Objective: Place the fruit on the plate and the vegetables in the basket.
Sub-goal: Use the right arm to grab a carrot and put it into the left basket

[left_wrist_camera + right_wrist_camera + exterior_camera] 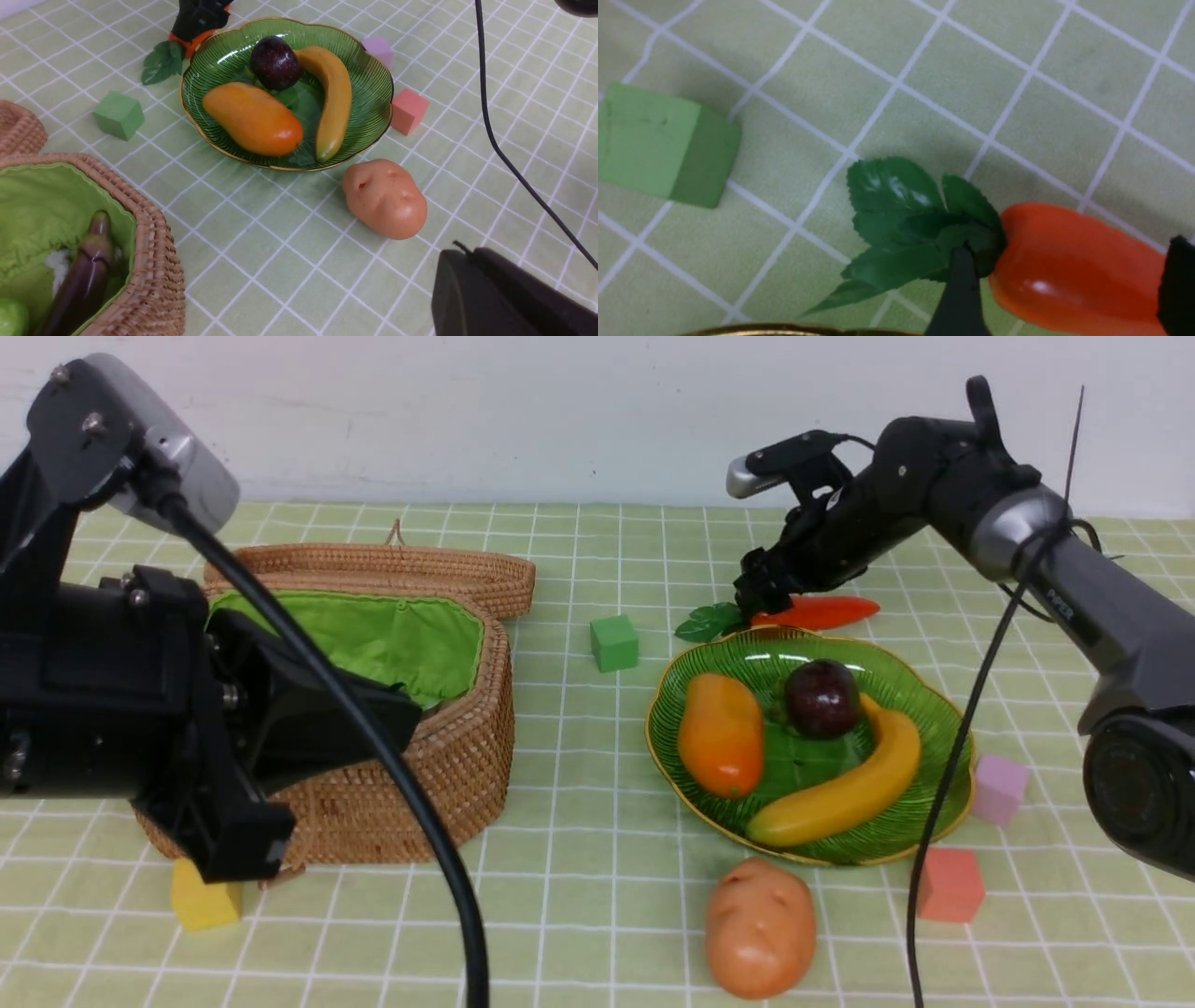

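The green plate [747, 658] holds the orange-yellow mango [720, 735], the dark mangosteen [822, 698] and the banana [854, 784]. Just behind the plate lies the orange-red carrot [822, 611] with green leaves [896, 205]. My right gripper [1069, 261] is low over it and open, one finger at the leafy end and the other further along the carrot's body. The brown potato [759, 926] lies on the cloth in front of the plate. The wicker basket [439, 756] holds the eggplant [84, 280] and the green gourd [11, 317]. My left gripper [462, 254] hangs shut and empty near the basket.
Small cubes sit around on the checked cloth: green [614, 642] between basket and plate, pink [999, 789] and red [950, 885] to the plate's right, yellow [205, 901] in front of the basket. The basket's lid [373, 569] lies behind it. A black cable [943, 784] hangs across the plate's right side.
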